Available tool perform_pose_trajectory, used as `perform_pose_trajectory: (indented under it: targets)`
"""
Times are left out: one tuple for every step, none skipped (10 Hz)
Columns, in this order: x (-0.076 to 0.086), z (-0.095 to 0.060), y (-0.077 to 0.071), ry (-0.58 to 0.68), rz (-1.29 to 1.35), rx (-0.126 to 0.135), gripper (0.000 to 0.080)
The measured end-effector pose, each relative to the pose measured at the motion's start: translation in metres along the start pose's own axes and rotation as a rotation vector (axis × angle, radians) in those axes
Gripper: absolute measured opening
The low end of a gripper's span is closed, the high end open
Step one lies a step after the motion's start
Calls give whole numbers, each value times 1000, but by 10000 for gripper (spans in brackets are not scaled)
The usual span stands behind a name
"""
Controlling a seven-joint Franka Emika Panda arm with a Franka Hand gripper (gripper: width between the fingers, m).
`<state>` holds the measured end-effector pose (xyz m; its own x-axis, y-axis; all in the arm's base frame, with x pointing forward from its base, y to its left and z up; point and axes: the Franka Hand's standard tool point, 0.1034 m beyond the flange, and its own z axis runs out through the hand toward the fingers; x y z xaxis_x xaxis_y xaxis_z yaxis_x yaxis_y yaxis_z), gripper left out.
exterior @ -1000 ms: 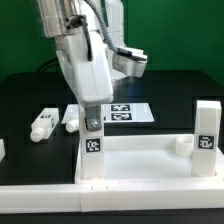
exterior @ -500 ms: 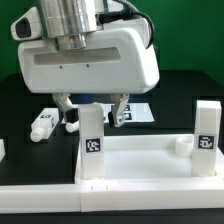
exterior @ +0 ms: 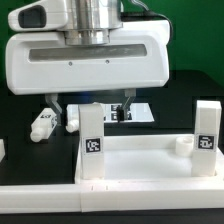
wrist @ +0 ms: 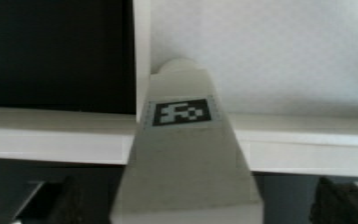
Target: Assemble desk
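Change: over the last second the gripper has turned from edge-on to broadside in the exterior view. In the last half second its white body has come to fill more of that view, and its fingers stand a little wider apart.
Unmoved: tabletop, legs and marker board lie where they were.
Claw: open and holding nothing, with one finger on either side of the near leg, clear of it. The tips are a little below the leg's top.
Wrist view: the near leg stands in the middle, its tag facing the camera.
Tabletop: one, rim up, at the front of the black table.
Upright legs: two, the near leg and the far leg, which is toward the exterior view's right. Both rise from the tabletop.
Loose legs: two, the outer loose leg and the inner loose leg. They lie near each other behind the tabletop, toward the exterior view's left.
Marker board: one, flat behind the near leg.
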<state>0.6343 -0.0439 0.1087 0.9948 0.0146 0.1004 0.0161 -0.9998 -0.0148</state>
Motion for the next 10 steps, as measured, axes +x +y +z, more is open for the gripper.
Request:
perform_pose_trajectory:
  targets:
    - [0, 0, 0, 0, 21, 1, 481]
    - [0, 0, 0, 0, 88, 1, 307]
    - [0, 0, 1, 0, 144, 0, 307]
    - [0, 0, 2, 1, 271, -1, 284]
    - [0, 0, 3, 4, 481, -5, 284]
    - [-1, 1, 4, 9, 703, 5, 284]
    - [0, 0, 8, 8, 865, 20, 284]
    - [-1, 0, 7, 6, 913, 20, 284]
    - [-1, 0, 8, 6, 958, 20, 284]
    - [-1, 0, 8, 5, 997, 20, 285]
